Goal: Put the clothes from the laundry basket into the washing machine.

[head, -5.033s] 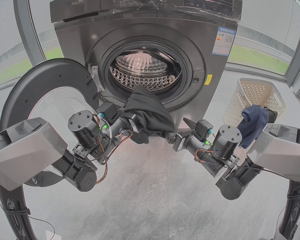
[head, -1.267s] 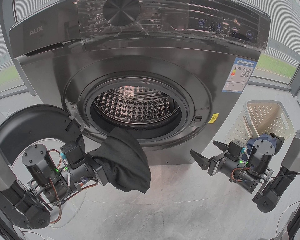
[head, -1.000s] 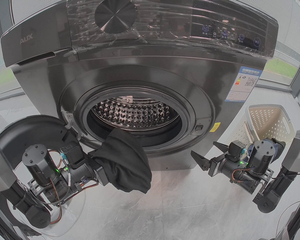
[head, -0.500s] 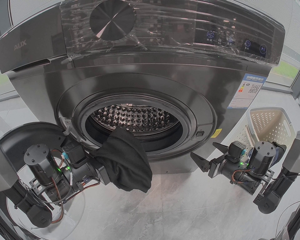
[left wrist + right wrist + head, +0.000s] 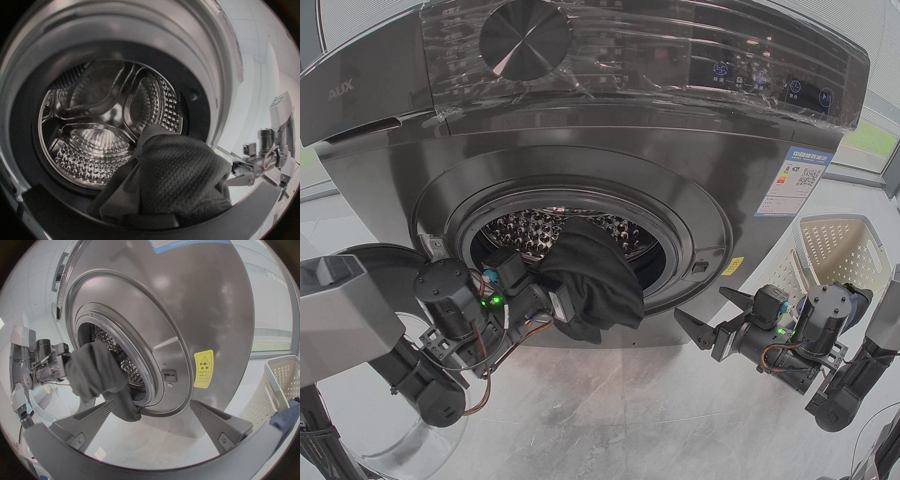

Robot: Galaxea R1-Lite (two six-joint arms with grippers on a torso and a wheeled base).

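- Gripping a black garment (image 5: pixel 594 275) in the left gripper (image 5: pixel 147 220), fingers pressed together on a fold and mostly buried under the cloth.
- Draped over and ahead of that gripper: dark, matte fabric with a fine perforated, mesh-like knit, bunched into a rounded hump with soft folds.
- One peak of cloth standing up just ahead of the gripper, one loose flap hanging below it.
- Held right at the mouth of the washing machine (image 5: pixel 612 156), with the peak against the round opening and the hanging flap in front of the lower rim. Touching the rim or not: cannot tell.
- Straight ahead of the left gripper, past the cloth: the shiny steel drum (image 5: pixel 93 125), dimpled, holed and ribbed with raised paddles.
- On the outer side of the left arm: the open door (image 5: pixel 387 259), a dark ring around clear glass.
- Spread wide: the right gripper (image 5: pixel 703 306), with nothing between its fingers, well apart from the black garment.
- Hovering low over the grey floor (image 5: pixel 612 406), pointing at the machine's front panel on the side away from the door.
- Ahead of the right gripper, on that panel: a yellow sticker (image 5: pixel 203 368).
- Behind the right gripper, near its wrist: the pale, perforated laundry basket (image 5: pixel 844 244), with a blue garment (image 5: pixel 286 421) at its near edge.
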